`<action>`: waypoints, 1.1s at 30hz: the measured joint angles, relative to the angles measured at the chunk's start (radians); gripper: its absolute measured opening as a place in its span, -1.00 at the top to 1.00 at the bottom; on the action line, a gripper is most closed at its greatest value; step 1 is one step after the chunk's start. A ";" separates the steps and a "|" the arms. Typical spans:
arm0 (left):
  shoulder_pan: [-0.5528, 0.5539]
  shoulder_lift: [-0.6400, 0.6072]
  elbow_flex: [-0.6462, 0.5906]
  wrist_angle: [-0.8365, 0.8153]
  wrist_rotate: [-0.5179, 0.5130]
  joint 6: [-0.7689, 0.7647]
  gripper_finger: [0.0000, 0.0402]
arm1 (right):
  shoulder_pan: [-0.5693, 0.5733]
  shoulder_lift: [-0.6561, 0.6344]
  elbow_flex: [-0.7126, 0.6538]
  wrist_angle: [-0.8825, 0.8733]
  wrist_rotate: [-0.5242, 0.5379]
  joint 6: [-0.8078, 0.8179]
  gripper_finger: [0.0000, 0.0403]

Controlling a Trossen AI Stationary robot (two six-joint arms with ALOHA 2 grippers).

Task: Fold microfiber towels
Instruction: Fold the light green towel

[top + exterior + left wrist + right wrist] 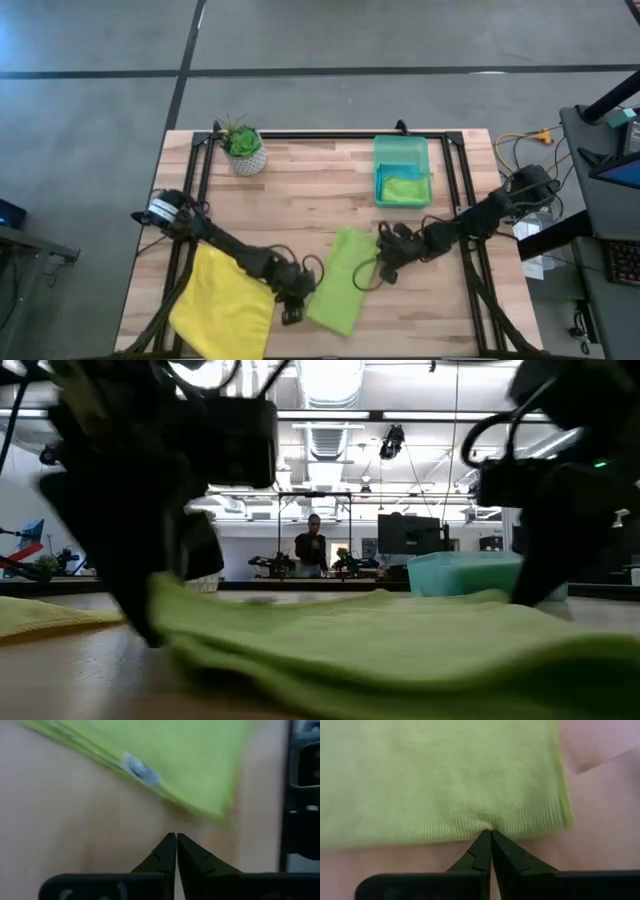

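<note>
A folded lime green towel [340,280] lies flat on the wooden table near its front edge; it also shows in the low view [380,640]. A yellow towel [225,305] lies spread at the front left. Another lime green towel [402,187] lies in the translucent green bin [402,148]. I cannot tell a teal towel apart from the bin. My left gripper [292,303] is shut, and its tips [176,836] stand just short of the folded towel's corner [220,812]. My right gripper [380,268] is shut at the towel's right edge. My right gripper pinches the folded lime green towel's edge [487,822] between its two fingertips, a short way from a corner [565,820]. The fingers come slanting down from the table's right side. The edge puckers at the tips. The towel lies flat on the table.
A small potted plant [244,148] stands at the table's far left. The bin stands at the far right of centre. A black frame [330,134] runs along the table's far edge and sides. A person [314,548] stands far off in the room.
</note>
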 joint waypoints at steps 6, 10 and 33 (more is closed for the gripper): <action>-0.009 -0.008 0.008 0.006 -0.019 -0.001 1.00 | -0.069 -0.062 -0.003 -0.015 0.003 -0.076 0.96; -0.011 -0.055 0.009 0.013 -0.072 0.017 1.00 | 0.005 -0.149 -0.003 0.010 -0.006 -0.082 0.96; -0.009 -0.111 0.001 0.082 -0.034 0.859 0.65 | 0.335 0.209 0.391 0.108 -0.147 -0.192 0.60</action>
